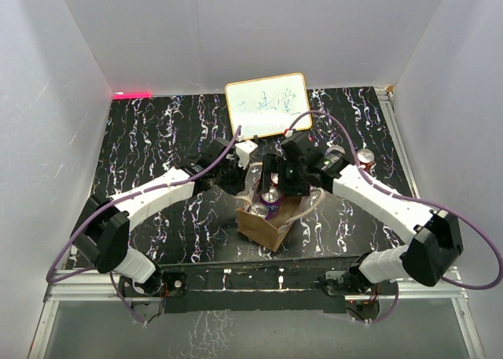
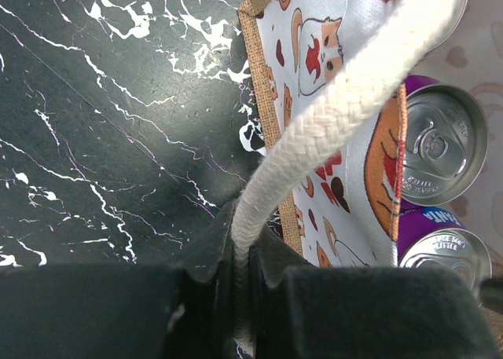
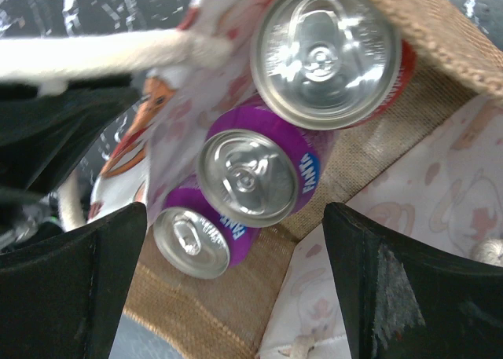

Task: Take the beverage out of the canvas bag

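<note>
You have a black surface (image 1: 157,139) veined in white marble streaks. The canvas bag (image 1: 259,227) is tan-brown outside; its pale lining (image 2: 314,29) carries orange-red cartoon animals, its braided handle (image 2: 330,123) is cream. Inside you see two purple cans (image 3: 259,174) and a red can (image 3: 326,53), all silver-topped

The left arm (image 1: 149,195) bends at an elbow at 8 o'clock, its forearm reaching toward 2 o'clock, and the left gripper (image 2: 240,276) is clamped tight on the bag handle (image 2: 330,123). The right arm (image 1: 377,195) mirrors it, elbow at 4 o'clock and forearm toward 10 o'clock. The right gripper (image 3: 236,265) points down, jaws spread wide, holding nothing.
</note>
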`<act>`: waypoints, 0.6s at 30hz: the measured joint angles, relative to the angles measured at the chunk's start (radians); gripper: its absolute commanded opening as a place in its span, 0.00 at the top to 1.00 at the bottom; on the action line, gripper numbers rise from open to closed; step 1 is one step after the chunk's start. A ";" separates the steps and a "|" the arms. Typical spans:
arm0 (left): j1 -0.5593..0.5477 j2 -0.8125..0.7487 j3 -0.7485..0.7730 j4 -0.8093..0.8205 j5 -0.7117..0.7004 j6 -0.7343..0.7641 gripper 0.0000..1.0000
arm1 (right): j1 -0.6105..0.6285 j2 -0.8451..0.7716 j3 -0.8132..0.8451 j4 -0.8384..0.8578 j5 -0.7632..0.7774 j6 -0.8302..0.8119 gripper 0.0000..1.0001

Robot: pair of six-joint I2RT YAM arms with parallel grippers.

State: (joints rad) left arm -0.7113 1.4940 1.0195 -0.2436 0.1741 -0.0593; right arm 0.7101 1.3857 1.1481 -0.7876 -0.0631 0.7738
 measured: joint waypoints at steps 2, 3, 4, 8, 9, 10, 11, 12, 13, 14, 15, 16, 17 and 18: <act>0.000 0.000 0.000 0.000 -0.002 0.000 1.00 | 0.010 0.025 0.000 -0.010 0.043 0.048 0.02; 0.000 0.000 0.000 0.000 -0.002 0.000 1.00 | 0.013 0.034 0.000 -0.016 0.063 0.071 0.02; 0.000 0.000 0.000 0.000 -0.003 0.000 1.00 | 0.017 0.039 0.000 -0.021 0.082 0.090 0.02; 0.000 0.000 0.000 0.000 -0.003 0.000 1.00 | 0.024 0.040 0.000 -0.023 0.126 0.147 0.02; 0.000 0.000 0.000 0.000 -0.003 0.000 1.00 | 0.026 0.040 0.000 -0.023 0.133 0.159 0.02; 0.000 0.000 0.000 0.000 -0.003 0.000 1.00 | 0.028 0.040 0.000 -0.023 0.138 0.167 0.02; 0.000 0.000 0.000 -0.001 -0.003 0.000 1.00 | 0.029 0.040 0.000 -0.023 0.145 0.177 0.02; 0.000 0.000 0.000 0.000 -0.003 0.000 1.00 | 0.030 0.040 0.000 -0.022 0.149 0.187 0.02; 0.000 0.000 0.000 -0.001 -0.003 0.000 1.00 | 0.030 0.040 0.000 -0.023 0.152 0.198 0.02; 0.000 0.000 0.000 -0.001 -0.003 0.000 1.00 | 0.030 0.040 0.000 -0.022 0.155 0.205 0.02; 0.000 0.000 0.000 -0.001 -0.003 0.000 1.00 | 0.031 0.040 0.000 -0.022 0.159 0.216 0.02; 0.000 0.000 0.000 -0.001 -0.003 0.000 1.00 | 0.031 0.041 0.000 -0.021 0.164 0.228 0.02; 0.000 0.000 0.000 -0.001 -0.003 0.000 1.00 | 0.031 0.041 0.000 -0.021 0.167 0.238 0.02; 0.000 0.000 0.000 -0.001 -0.003 0.000 1.00 | 0.032 0.042 0.000 -0.021 0.170 0.252 0.02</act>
State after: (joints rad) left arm -0.7113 1.4940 1.0195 -0.2443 0.1711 -0.0589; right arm 0.7422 1.4273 1.1481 -0.8082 0.1066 1.0256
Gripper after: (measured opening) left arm 0.046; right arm 0.982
